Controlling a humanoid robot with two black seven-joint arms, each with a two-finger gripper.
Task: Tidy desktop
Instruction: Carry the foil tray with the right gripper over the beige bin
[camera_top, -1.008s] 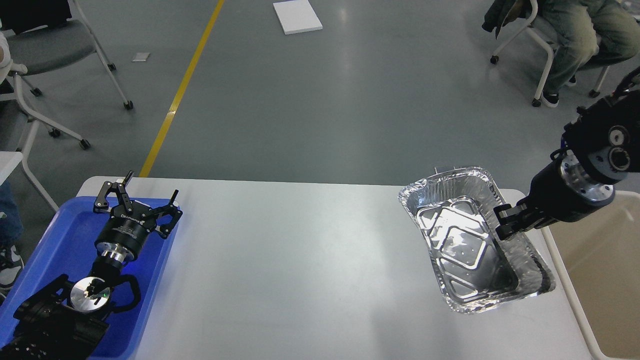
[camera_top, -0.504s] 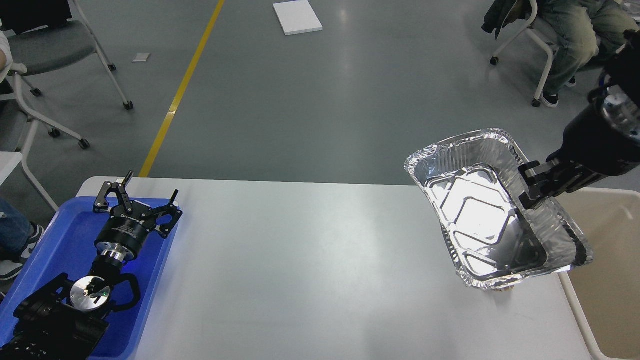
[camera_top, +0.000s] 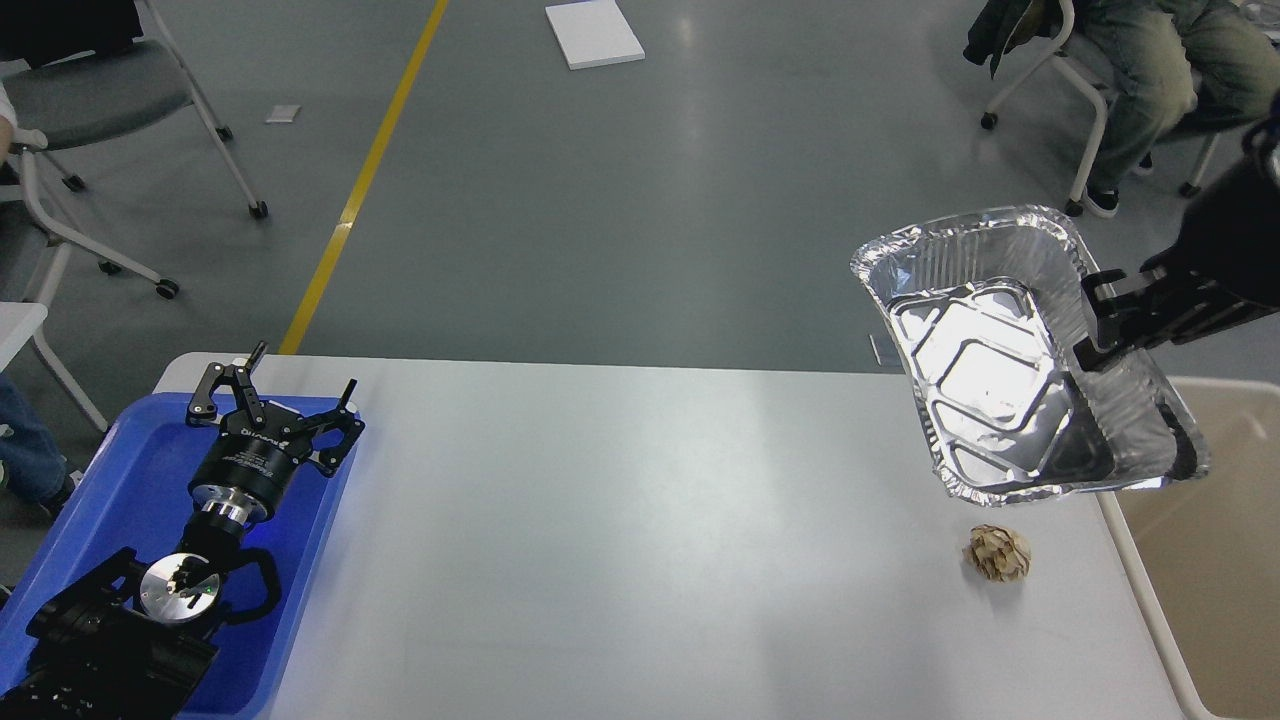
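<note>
The white-grey desktop (camera_top: 620, 530) fills the lower middle of the head view. My right gripper (camera_top: 1095, 325) is shut on the right rim of a silver foil tray (camera_top: 990, 370) and holds it tilted in the air above the desktop's far right corner. A small crumpled brown paper ball (camera_top: 997, 553) lies on the desktop below the tray. My left gripper (camera_top: 275, 395) is open and empty, hovering over the blue plastic tray (camera_top: 120, 500) at the left edge.
A beige rimmed bin (camera_top: 1215, 570) stands just right of the desktop. Chairs (camera_top: 100, 110) and a seated person (camera_top: 1150, 60) are on the grey floor beyond. A white sheet (camera_top: 593, 33) lies on the floor.
My right gripper has lifted the foil tray up and to the right, off the desktop. The brown paper ball beneath it has come into view. The left arm has not moved.
</note>
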